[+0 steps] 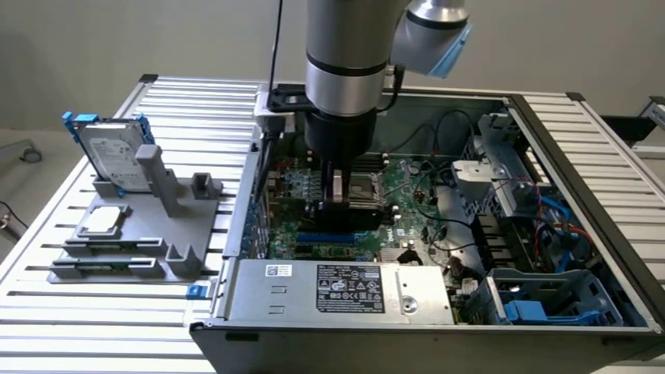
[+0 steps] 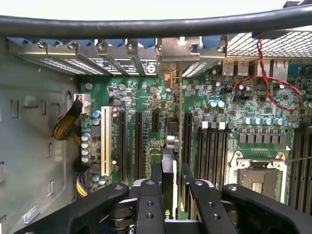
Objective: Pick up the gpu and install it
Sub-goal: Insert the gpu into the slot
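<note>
Fingers (image 2: 156, 173) clamp the gpu (image 2: 169, 142) edge-on — over the motherboard (image 2: 229, 109) slots.

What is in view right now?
table: 1, silver, under everything
computer case: 1, dark grey, open on table
circuit board: 1, green, inside case
power supply: 1, silver, case's near edge
holder: 1, grey, exterior view's left
hard drive: 1, silver and blue, upright on holder
chip: 1, silver, flat on holder
graphics card: 1, dark, edge-on between the fingers over the slots
arm: 1, silver and black, reaching into case
fingers: 2, black, closed on graphics card
</note>
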{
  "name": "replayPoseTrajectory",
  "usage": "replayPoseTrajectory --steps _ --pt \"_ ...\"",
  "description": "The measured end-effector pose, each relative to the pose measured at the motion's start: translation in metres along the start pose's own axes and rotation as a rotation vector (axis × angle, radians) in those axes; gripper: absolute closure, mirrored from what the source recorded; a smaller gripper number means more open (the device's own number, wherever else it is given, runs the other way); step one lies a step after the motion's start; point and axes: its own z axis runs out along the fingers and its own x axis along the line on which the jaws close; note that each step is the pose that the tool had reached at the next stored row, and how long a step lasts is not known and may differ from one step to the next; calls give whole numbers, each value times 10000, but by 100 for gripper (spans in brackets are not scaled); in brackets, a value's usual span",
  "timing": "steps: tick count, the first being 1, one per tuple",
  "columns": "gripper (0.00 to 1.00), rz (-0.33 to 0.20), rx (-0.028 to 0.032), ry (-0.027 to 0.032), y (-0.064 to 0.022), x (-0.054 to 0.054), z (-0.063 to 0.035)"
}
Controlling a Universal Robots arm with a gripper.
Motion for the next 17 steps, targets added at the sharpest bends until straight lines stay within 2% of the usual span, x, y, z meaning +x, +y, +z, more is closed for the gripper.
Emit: replayPoseTrajectory --steps 9,17 --pt "73 0 -1 -1 13 0 113" --pt "73 1 -16 -2 20 0 154"
